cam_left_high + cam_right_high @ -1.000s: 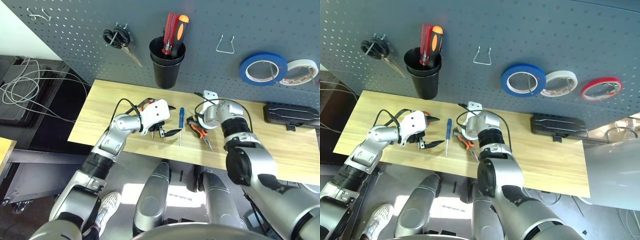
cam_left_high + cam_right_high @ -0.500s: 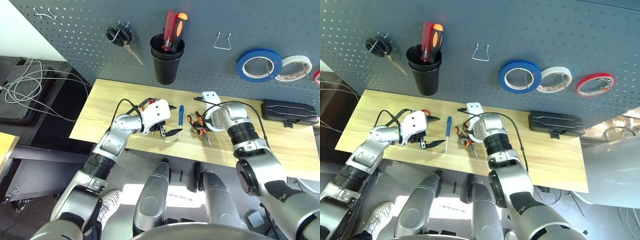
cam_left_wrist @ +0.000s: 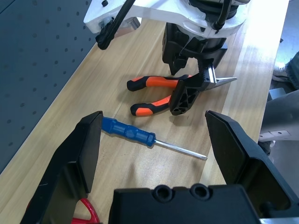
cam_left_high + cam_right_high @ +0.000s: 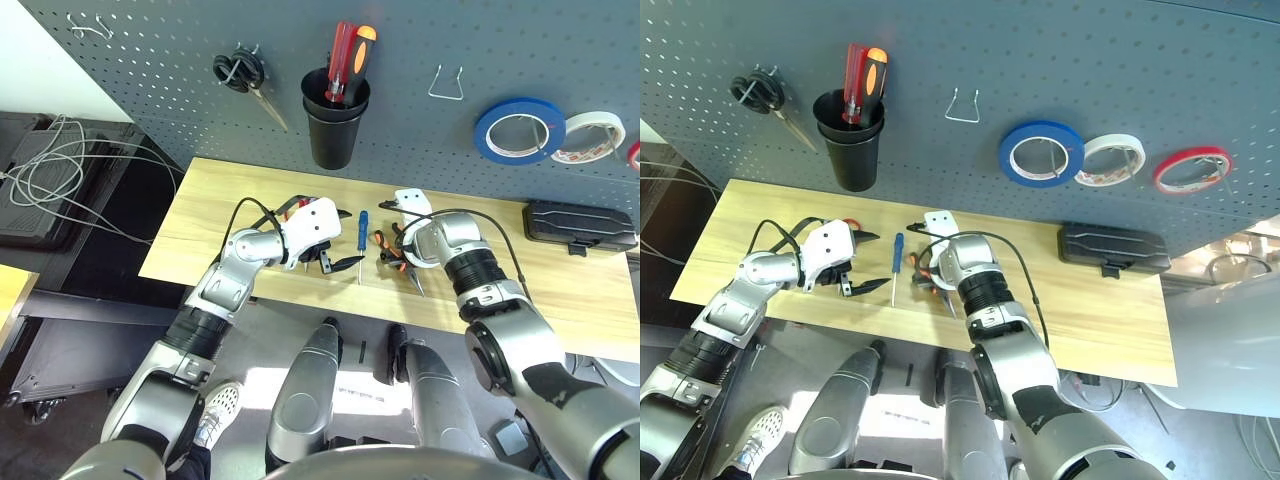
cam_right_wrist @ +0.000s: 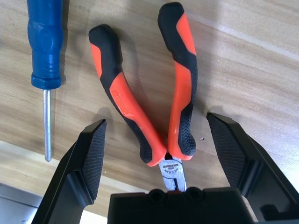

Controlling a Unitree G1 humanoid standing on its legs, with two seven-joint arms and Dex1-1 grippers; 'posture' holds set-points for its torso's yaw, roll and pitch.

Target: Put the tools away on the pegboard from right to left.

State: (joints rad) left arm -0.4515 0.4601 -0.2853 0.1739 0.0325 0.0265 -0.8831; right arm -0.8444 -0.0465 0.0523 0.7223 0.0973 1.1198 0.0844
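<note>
The orange-and-black pliers [image 5: 154,102] lie flat on the wooden table [image 4: 230,200]. My right gripper [image 5: 156,121] hovers over them, open, with a finger on either side of the handles. The blue-handled screwdriver [image 4: 362,232] lies just left of the pliers. My left gripper [image 4: 343,240] stands open beside it, holding nothing. The red-handled scissors [image 3: 86,212] peek out under the left gripper. The blue tape roll [image 4: 519,130] hangs on the dark grey pegboard [image 4: 150,40]. The left wrist view also shows the right gripper [image 3: 191,88] over the pliers.
On the pegboard hang black-handled scissors [image 4: 240,72], a black cup [image 4: 335,120] with screwdrivers, a bare wire hook [image 4: 447,85], a white tape roll [image 4: 593,137] and a red one [image 4: 1191,170]. A black case [image 4: 580,225] lies at the table's right.
My right gripper has turned over the pliers, still open. The left arm has stayed put. The head camera has shifted slightly.
</note>
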